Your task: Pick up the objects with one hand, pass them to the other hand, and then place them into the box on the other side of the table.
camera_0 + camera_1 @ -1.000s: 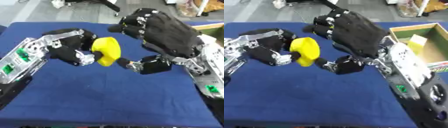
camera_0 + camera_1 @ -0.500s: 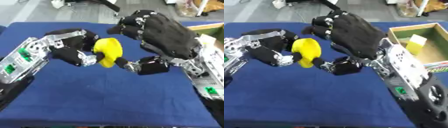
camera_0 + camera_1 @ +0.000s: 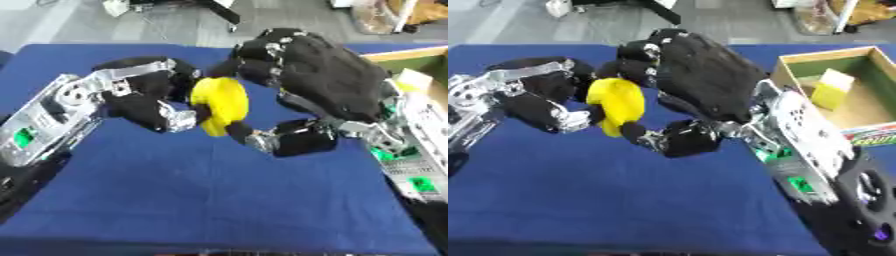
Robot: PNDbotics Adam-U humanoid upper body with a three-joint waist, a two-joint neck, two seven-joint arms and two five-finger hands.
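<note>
Yellow object [image 3: 219,104] gripped by curled left hand [image 3: 149,100] at 9 o'clock; right hand [image 3: 324,90] curled round it from 3 o'clock.

The yellow object [image 3: 219,104] looked like smooth, matt plastic. The left hand [image 3: 144,100] and right hand [image 3: 319,85] were matt black with bare silver metal at the joints. A blue cloth [image 3: 219,200] covered the table. The box [image 3: 852,97] seemed cardboard, lined green.

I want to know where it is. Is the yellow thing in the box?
No, the yellow object is held between both hands, left of the box.
</note>
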